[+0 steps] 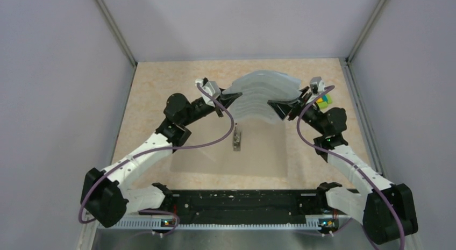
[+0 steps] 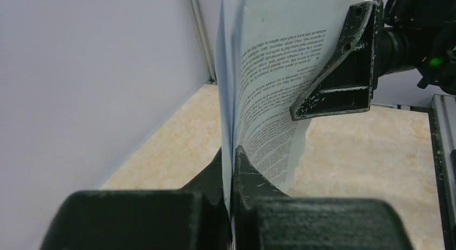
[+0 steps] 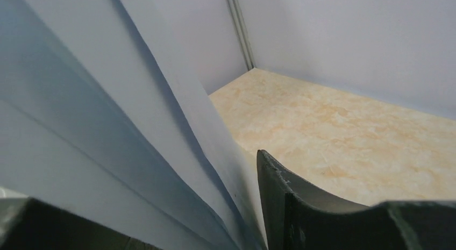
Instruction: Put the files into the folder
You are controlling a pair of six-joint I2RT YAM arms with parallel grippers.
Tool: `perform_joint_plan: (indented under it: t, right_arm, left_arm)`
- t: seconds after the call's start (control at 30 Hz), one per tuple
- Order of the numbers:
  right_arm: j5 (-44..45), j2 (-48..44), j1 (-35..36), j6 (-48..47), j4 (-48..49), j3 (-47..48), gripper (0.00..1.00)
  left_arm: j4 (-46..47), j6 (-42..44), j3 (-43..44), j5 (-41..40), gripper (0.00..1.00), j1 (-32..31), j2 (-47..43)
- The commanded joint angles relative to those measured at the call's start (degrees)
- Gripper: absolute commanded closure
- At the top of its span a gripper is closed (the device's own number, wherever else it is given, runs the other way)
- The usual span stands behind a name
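Pinching files [image 1: 263, 94] aloft, left hand [image 1: 234, 98], right hand [image 1: 275, 106] still closing, folder [image 1: 258, 153] flat below

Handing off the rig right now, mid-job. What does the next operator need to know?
Left end effector: shut on the left edge of the files.
Right end effector: closing on their right edge.
Files: held clear of the table, bowed upward between the two end effectors, sheets fanning apart.
Folder: lying open and flat on the table, just nearside of the files, metal clip showing.
Done: files picked up.
Left: lower them onto the folder; no sheet is in it yet.
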Motion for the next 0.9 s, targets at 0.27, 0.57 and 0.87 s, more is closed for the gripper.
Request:
perform_joint_plan:
  t: [0.27, 0.57, 0.87]
  right_arm:
    - [14.01, -1.99, 0.4, -3.28, -3.28, -5.82, 0.84]
    - [20.76, -2.64, 0.4, -4.18, -1.51, -11.4, 0.88]
    - [23.18, -3.83, 0.38, -5.25, -3.7, -10.98, 0.82]
  left_arm:
    - [21.3, -9.5, -3.43, -3.66, 0.98, -1.13, 13.25]
    - [32.79, -8.59, -7.79, -12.11, 0.97, -5.31, 20.94]
    - [40.14, -9.36, -8.98, -14.58, 0.84, -6.18, 25.44]
